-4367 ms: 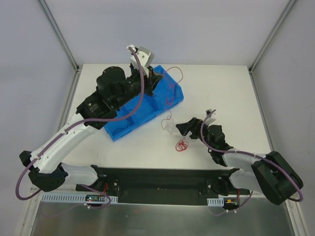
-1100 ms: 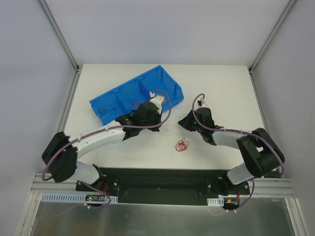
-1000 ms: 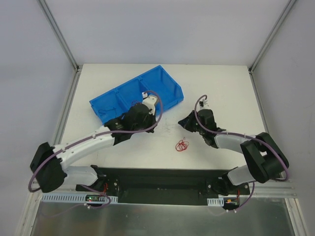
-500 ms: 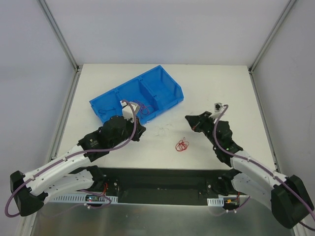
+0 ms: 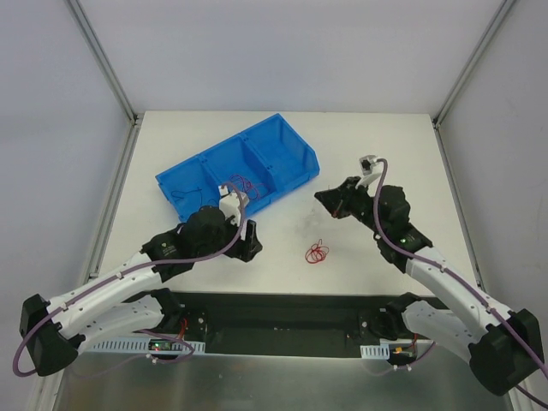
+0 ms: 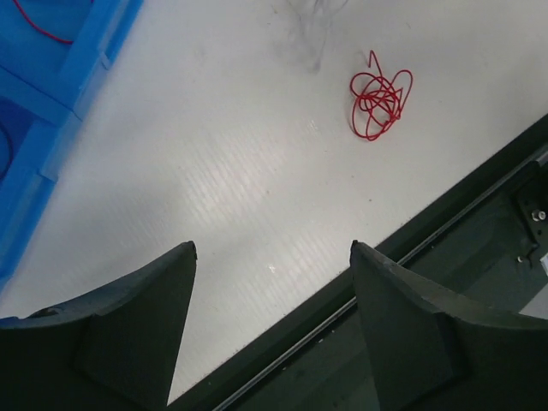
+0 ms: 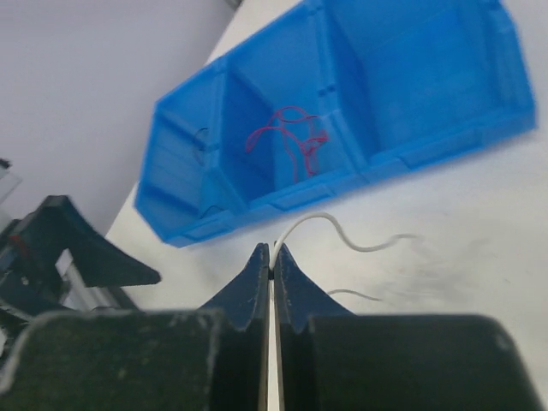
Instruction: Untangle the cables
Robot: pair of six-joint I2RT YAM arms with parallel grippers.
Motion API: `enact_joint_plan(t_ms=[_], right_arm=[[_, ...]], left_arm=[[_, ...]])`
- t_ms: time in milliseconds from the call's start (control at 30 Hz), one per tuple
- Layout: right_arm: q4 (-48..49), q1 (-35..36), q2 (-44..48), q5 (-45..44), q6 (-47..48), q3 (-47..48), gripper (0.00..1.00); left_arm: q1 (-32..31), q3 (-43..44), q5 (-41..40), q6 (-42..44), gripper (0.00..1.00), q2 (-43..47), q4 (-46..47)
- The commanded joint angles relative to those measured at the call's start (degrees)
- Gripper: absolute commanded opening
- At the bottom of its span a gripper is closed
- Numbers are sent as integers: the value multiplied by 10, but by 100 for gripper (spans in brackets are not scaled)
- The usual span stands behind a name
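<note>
White wire curls up from R gripper, lower centre of right wrist view; fingers together, clamped on its end. Red tangle lies loose on table, upper right of left wrist view, well apart from L gripper, whose fingers are wide apart w/ nothing btwn. Blue bin, upper part of right wrist view: red wire in mid compartment, black wire in left-of-frame one.

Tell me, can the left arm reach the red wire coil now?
Probably yes. The left tool is open and empty, the red wire coil lies loose on the table ahead of it, and nothing stands between. The right tool holds a white wire.
</note>
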State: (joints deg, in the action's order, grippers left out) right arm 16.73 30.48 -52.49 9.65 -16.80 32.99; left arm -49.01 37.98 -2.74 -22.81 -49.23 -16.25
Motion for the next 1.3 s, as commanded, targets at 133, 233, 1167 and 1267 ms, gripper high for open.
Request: enact_joint_plan(t_ms=[133, 233, 1167, 1267], right_arm=[[51, 34, -60, 211, 9, 87, 0], [78, 51, -84, 253, 2, 96, 0], [501, 132, -268, 434, -309, 88, 0], [250, 135, -189, 356, -178, 81, 1]], left_arm=[[8, 41, 77, 19, 78, 33, 41], [16, 65, 61, 17, 77, 9, 60], [91, -54, 138, 25, 55, -113, 474], [95, -27, 93, 29, 9, -119, 419]])
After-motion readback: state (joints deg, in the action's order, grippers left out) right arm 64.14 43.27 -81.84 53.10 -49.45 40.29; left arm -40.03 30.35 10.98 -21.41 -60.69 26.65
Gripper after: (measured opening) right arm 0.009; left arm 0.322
